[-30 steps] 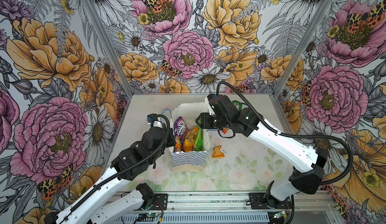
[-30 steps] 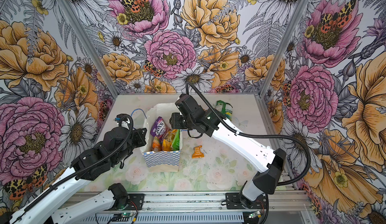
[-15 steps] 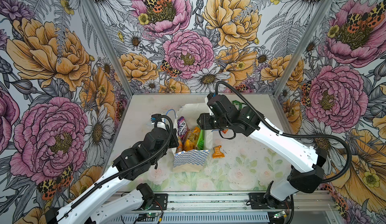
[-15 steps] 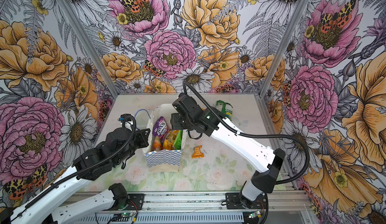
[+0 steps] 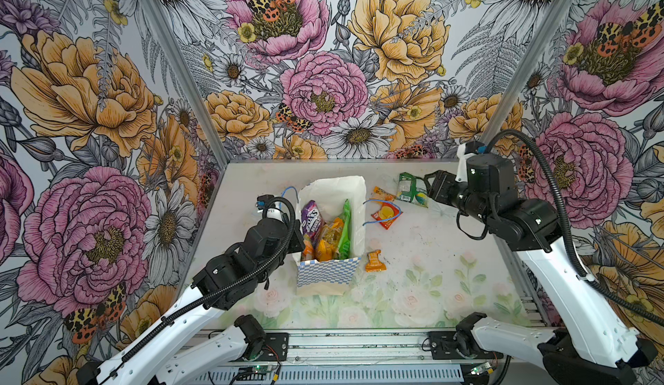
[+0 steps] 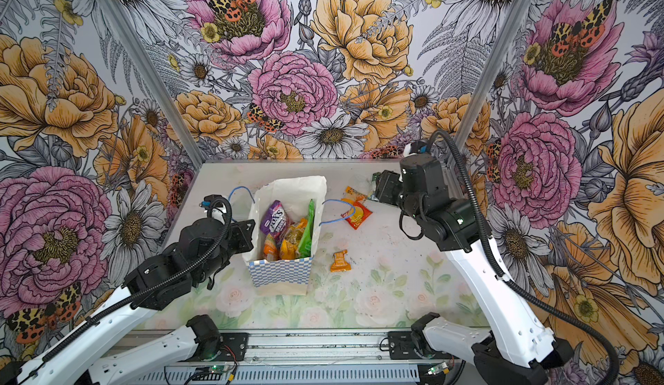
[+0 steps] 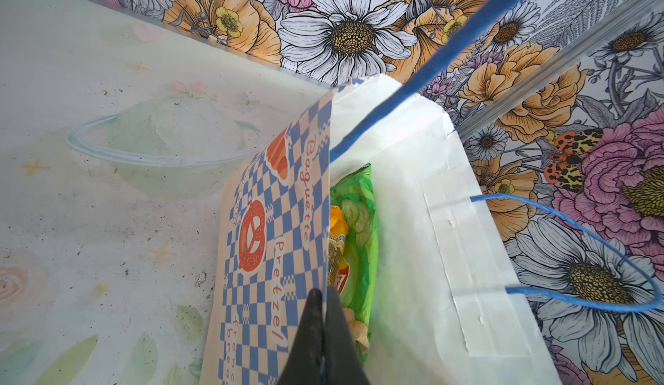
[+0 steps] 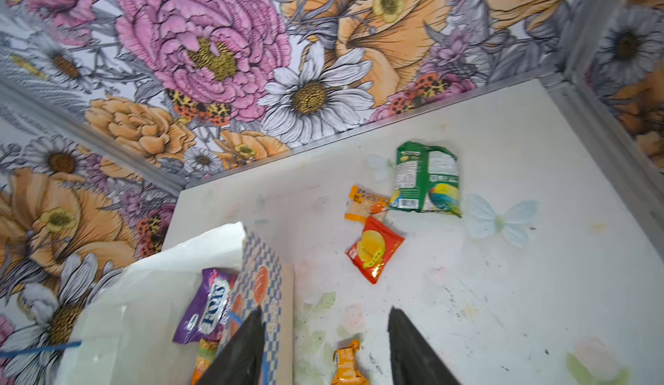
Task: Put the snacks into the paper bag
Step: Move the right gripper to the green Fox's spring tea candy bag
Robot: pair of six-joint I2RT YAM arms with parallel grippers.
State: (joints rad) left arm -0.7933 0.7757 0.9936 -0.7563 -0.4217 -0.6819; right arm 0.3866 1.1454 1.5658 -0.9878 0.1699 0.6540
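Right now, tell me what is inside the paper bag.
Inside the paper bag: a purple candy packet, a yellow-orange packet and a green packet. Whatever lies beneath them is covered.

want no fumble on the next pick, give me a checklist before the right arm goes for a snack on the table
1. Left gripper shut on white, blue-checkered paper bag wall: ok.
2. Bag mouth open: ok.
3. Right gripper open, empty: ok.
4. Blue cord handle clear of red crinkly plastic packet: cannot tell.
5. All snacks bagged: not ok; green plastic packet and small orange sachet among those out.
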